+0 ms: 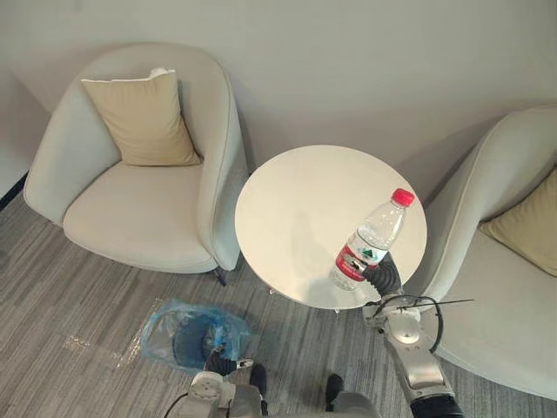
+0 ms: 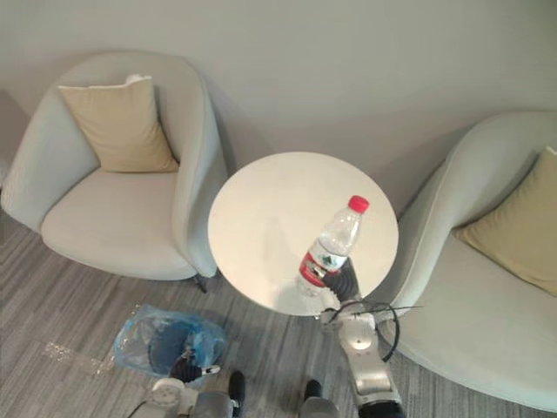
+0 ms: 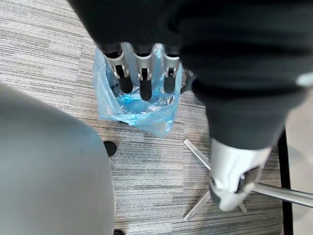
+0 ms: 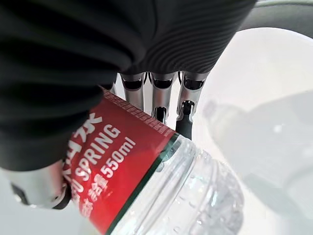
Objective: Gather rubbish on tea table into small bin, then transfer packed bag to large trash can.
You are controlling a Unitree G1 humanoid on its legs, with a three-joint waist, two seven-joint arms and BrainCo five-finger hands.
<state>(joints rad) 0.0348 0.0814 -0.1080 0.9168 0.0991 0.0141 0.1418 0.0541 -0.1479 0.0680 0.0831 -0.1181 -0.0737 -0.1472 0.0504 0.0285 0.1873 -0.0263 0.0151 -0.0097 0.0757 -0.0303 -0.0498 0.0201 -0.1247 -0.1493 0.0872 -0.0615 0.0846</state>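
- Bottle (image 1: 370, 244), clear with a red cap, leans its cap toward 1 o'clock at the 5 o'clock edge of the tea table (image 1: 296, 200). The right hand (image 1: 380, 277) curls its fingers round the labelled lower part.
- Best, I judge, to grip firmly, lift clear of the rim, then swing toward 8 o'clock.
- The blue-lined small bin (image 1: 196, 335) sits on the floor there, with the left hand (image 3: 142, 73) hovering over it, fingers straight.
- Open carpet lies between; an armchair (image 1: 139, 209) stands at 9 o'clock.

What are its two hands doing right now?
Left hand: open, fingers straight, by the blue-bagged bin.
Right hand: closed round the water bottle.
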